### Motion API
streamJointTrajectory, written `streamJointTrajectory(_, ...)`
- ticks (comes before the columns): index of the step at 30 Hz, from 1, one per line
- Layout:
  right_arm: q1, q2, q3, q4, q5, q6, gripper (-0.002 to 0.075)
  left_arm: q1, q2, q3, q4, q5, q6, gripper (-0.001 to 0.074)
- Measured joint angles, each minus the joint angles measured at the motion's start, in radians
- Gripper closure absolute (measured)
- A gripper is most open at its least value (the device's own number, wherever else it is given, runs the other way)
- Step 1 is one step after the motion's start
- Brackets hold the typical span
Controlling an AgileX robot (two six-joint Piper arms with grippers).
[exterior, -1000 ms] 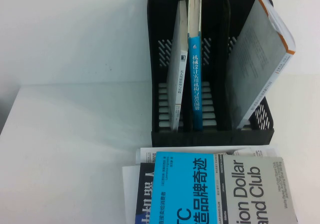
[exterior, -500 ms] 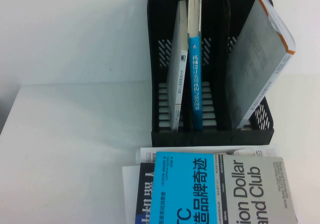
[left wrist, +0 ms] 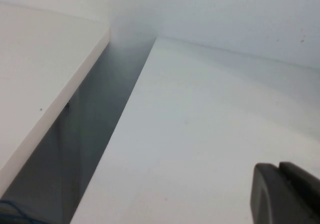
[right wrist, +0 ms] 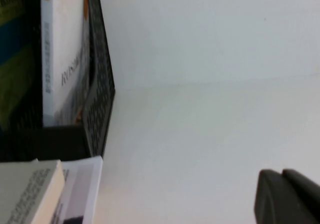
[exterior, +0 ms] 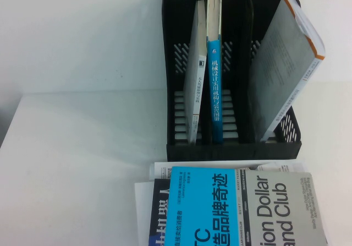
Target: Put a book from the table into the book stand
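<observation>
The book (exterior: pixel 242 207), half bright blue and half grey, lies flat on top of a stack at the near edge of the white table (exterior: pixel 71 163); its grey corner (right wrist: pixel 30 194) also shows in the right wrist view. The black book stand (exterior: pixel 179 15) stands behind it, and its perforated side (right wrist: pixel 100 93) shows in the right wrist view. Neither arm appears in the high view. My left gripper (left wrist: pixel 280 170) is shut and empty over bare tabletop. My right gripper (right wrist: pixel 282 174) is shut and empty, off to the side of the stand.
The stand holds a thin white book (exterior: pixel 196 75), a tall blue-spined book (exterior: pixel 215 86) and a leaning grey book (exterior: pixel 286 64). A dark navy book (exterior: pixel 157 213) and white papers (exterior: pixel 165 170) lie under the task book. A dark gap (left wrist: pixel 90 134) runs along the table's edge.
</observation>
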Motion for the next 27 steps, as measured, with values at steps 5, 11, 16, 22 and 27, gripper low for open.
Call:
streamJointTrajectory(5, 0.000, 0.000, 0.000, 0.000, -0.115, 0.000, 0.0729, 0.000, 0.000, 0.002, -0.046, -0.171, -0.060, 0.0738)
streamJointTrajectory(11, 0.000, 0.000, 0.000, 0.000, -0.294, 0.000, 0.0729, 0.000, 0.000, 0.002, -0.053, -0.585, -0.166, 0.0738)
streamJointTrajectory(16, 0.000, 0.000, 0.000, 0.000, -0.374, 0.000, 0.0729, 0.000, 0.000, 0.002, 0.000, -0.819, -0.179, 0.0738)
streamJointTrajectory(22, 0.000, 0.000, 0.000, 0.006, -0.493, 0.002, 0.0729, 0.000, -0.002, 0.002, 0.109, -0.941, -0.176, 0.0738)
streamJointTrajectory(27, 0.000, 0.000, -0.009, 0.079, -0.718, 0.035, 0.0729, 0.000, -0.002, 0.002, 0.073, -1.159, -0.182, 0.0738)
